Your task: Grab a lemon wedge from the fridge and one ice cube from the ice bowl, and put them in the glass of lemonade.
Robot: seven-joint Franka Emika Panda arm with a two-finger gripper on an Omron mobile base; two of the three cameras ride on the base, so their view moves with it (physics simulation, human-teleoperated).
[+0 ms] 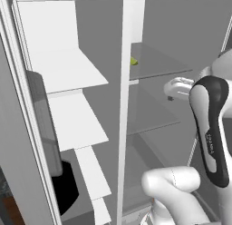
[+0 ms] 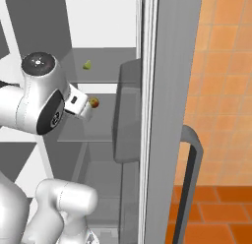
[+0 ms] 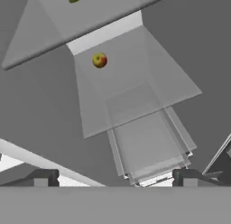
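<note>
My gripper (image 3: 115, 177) stood wide apart and held nothing, its tips at the bottom of the hand view, facing the open fridge (image 2: 170, 90). The lemon wedge (image 1: 133, 61) lay on an upper glass shelf (image 1: 158, 65), upper middle of the left base view. A small apple (image 3: 99, 60) sat on the shelf below.

One lemon wedge (image 2: 87, 65), one apple (image 3: 99, 60)

Glossy white rounded arm (image 1: 174, 185) casings; dark grey-black joint bands, one bearing small pale lettering. Round dark cap (image 2: 38, 63) with tiny screw dots. Behind two small dark fingers (image 3: 41, 177), white hand.
</note>
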